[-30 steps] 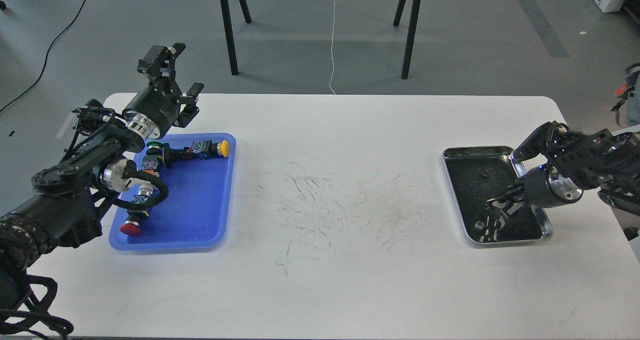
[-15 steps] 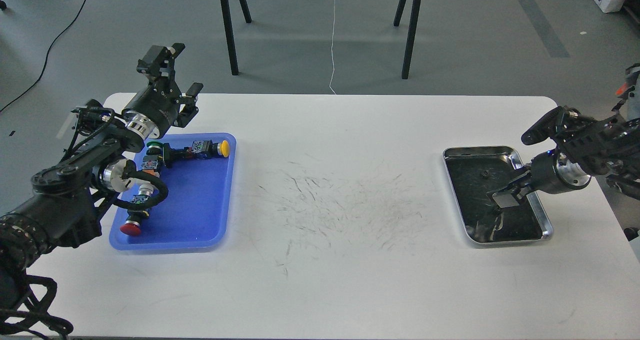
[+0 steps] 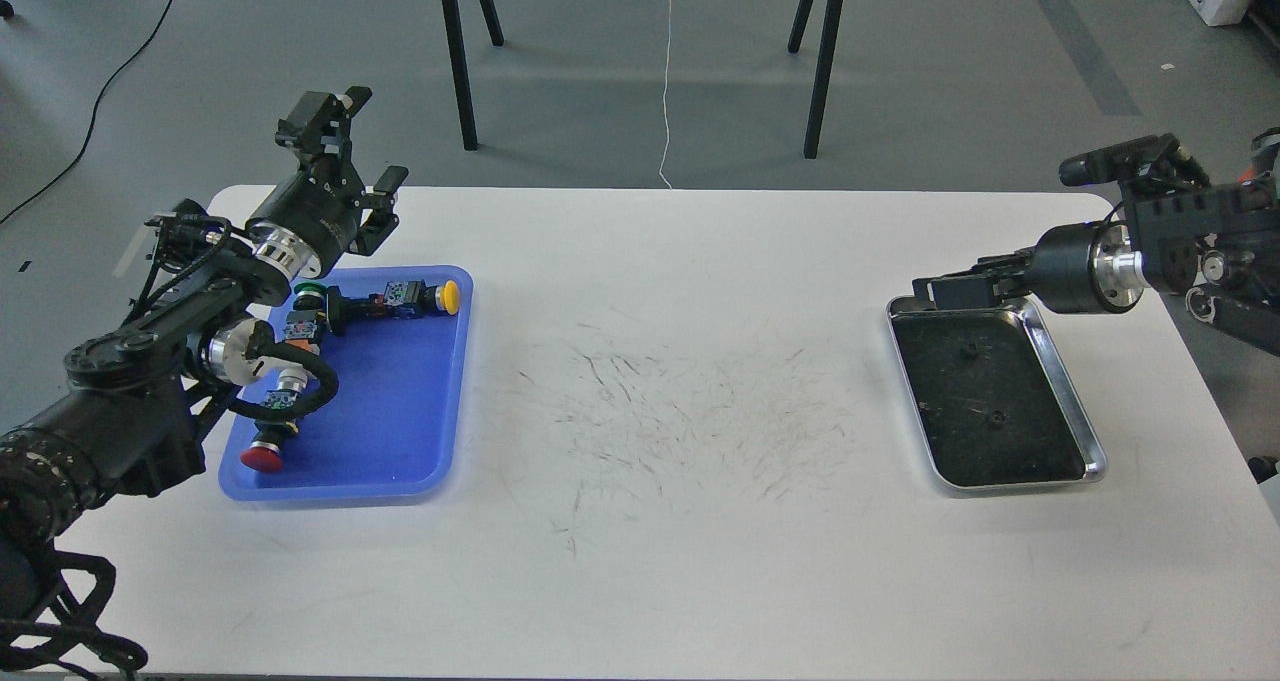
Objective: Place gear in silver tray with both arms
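A wide white rectangular table (image 3: 660,581) fills the lower frame, its near and middle stretches bare apart from dark scuff marks at centre. At lower left, a blue plastic tray (image 3: 400,431) holds several push-button parts, among them a red-capped one (image 3: 262,458) near its front-left corner and a yellow-capped one (image 3: 449,297) by its far edge. At right, well apart from it, the shallow silver metal tray (image 3: 1068,391) sits close to the table's right edge; its dark bottom is empty. The right gripper (image 3: 950,289) hangs over the tray's far rim, empty, but whether its fingers are parted cannot be told. The left gripper (image 3: 362,176) hovers beyond the blue tray's far-left corner, fingers spread and empty.
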`<state>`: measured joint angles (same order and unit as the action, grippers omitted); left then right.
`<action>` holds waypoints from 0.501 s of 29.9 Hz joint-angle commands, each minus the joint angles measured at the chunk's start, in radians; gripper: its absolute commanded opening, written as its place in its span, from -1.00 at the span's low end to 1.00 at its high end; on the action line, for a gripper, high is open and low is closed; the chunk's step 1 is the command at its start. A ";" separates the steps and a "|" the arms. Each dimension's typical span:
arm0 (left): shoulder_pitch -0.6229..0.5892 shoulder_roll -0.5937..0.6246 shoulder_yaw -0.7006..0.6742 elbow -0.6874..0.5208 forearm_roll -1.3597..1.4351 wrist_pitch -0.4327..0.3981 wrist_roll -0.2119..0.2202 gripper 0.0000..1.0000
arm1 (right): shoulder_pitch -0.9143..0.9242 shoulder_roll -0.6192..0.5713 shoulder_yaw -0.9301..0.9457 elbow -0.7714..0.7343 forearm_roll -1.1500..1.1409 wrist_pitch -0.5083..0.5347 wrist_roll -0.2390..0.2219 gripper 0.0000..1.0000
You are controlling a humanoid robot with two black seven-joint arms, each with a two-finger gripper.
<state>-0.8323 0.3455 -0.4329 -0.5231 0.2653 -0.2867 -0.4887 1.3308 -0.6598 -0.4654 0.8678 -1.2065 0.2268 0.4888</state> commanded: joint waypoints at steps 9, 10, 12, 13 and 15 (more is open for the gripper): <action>-0.002 0.001 -0.001 -0.002 0.000 -0.003 0.000 0.99 | -0.157 0.032 0.277 -0.213 0.140 -0.012 0.000 0.97; -0.002 0.001 -0.001 -0.002 0.000 -0.002 0.000 0.99 | -0.172 0.048 0.298 -0.237 0.166 -0.012 0.000 0.97; -0.002 0.001 -0.001 -0.002 0.000 -0.002 0.000 0.99 | -0.199 0.071 0.327 -0.282 0.226 -0.012 0.000 0.97; -0.002 0.001 -0.001 -0.002 0.000 -0.002 0.000 0.99 | -0.214 0.081 0.340 -0.305 0.264 -0.012 0.000 0.97; -0.002 0.001 -0.001 0.000 0.000 -0.002 0.000 0.99 | -0.235 0.106 0.356 -0.346 0.355 -0.012 0.000 0.97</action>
<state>-0.8350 0.3467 -0.4342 -0.5247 0.2653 -0.2892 -0.4887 1.1302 -0.5882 -0.1398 0.5836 -0.9698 0.2147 0.4886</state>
